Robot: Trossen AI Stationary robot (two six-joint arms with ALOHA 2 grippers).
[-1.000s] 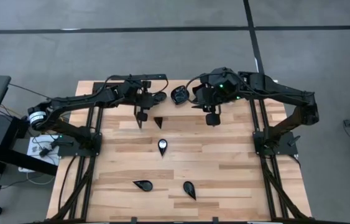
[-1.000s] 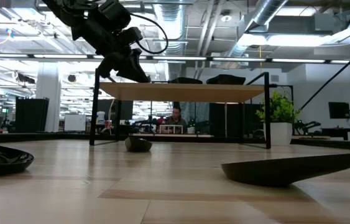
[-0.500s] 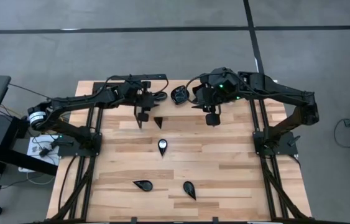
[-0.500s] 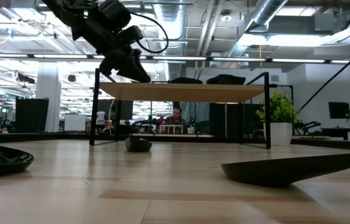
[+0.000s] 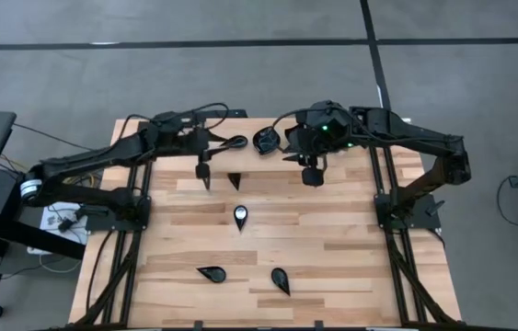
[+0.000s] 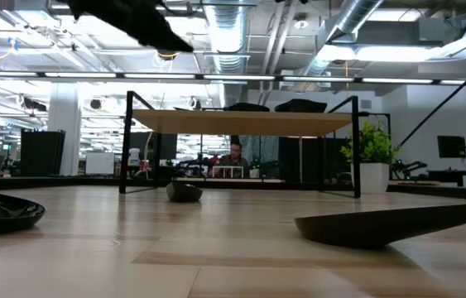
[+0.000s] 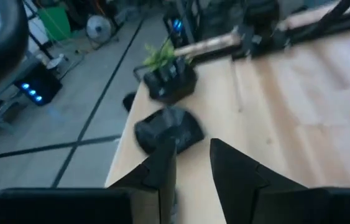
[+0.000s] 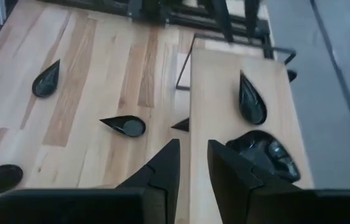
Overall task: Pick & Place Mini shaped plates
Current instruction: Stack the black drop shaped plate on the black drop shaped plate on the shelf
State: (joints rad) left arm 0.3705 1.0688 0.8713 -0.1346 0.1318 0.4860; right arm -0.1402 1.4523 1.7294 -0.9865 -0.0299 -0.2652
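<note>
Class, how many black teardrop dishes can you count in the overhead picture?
5: a dish on the raised shelf, a dish tip poking from under it, a mid-table dish, two front-edge dishes. Others may be hidden.

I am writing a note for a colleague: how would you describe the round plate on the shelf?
On the wooden table, find the raised shelf along its far edge. Three black plates lie on it; the round plate is on the right arm's side. Its rim is wavy, while the teardrop plate beside it ends in a point.
</note>
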